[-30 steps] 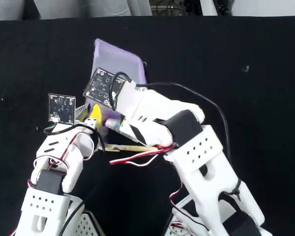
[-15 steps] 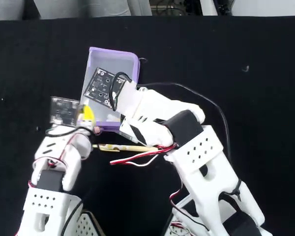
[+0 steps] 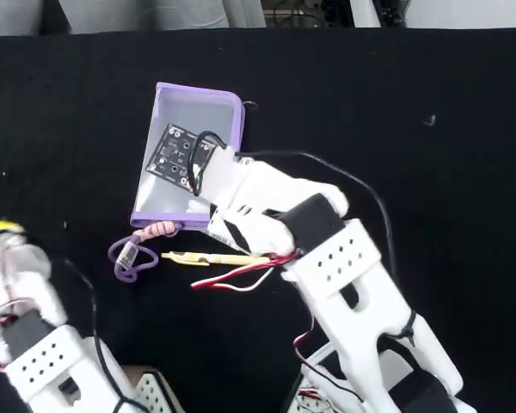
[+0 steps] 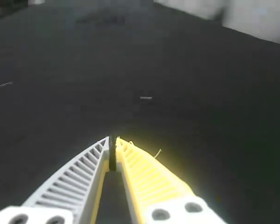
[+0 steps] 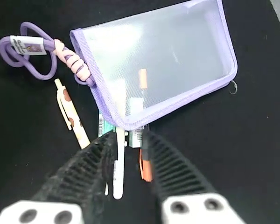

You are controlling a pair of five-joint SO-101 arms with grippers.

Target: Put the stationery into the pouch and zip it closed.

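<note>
Two arms at the black table (image 3: pixel 447 155). Nearest me, the L arm (image 3: pixel 34 361) sits low at the near-L corner, well apart from the stationery. The L gripper (image 4: pixel 113 142) hangs over the table top, white & yellow fingers pressed together w/ nothing btwn them.

A bit farther in, a cream pen (image 3: pixel 211 257) w/ brown spots lies flat on the table, just short of the pouch (image 3: pixel 198 112) and not in it. Beside it a purple strap (image 3: pixel 125 258) loops on the table, joined to the pouch's near corner by a pink coiled bit (image 3: pixel 159 229).

The R arm (image 3: pixel 327 249) stretches over the cream pen. The R gripper (image 5: pixel 128 133) hangs at the pouch's near edge, black jaws apart, straddling a white pen (image 5: pixel 118 172) & an orange pen (image 5: pixel 145 170). Both pens sit partway inside the pouch w/ their ends sticking out. Can't tell if the fingers touch them.

Beyond that, the pouch itself lies flat. It's clear w/ purple trim and has a small ring (image 3: pixel 249 106) at its far corner.
</note>
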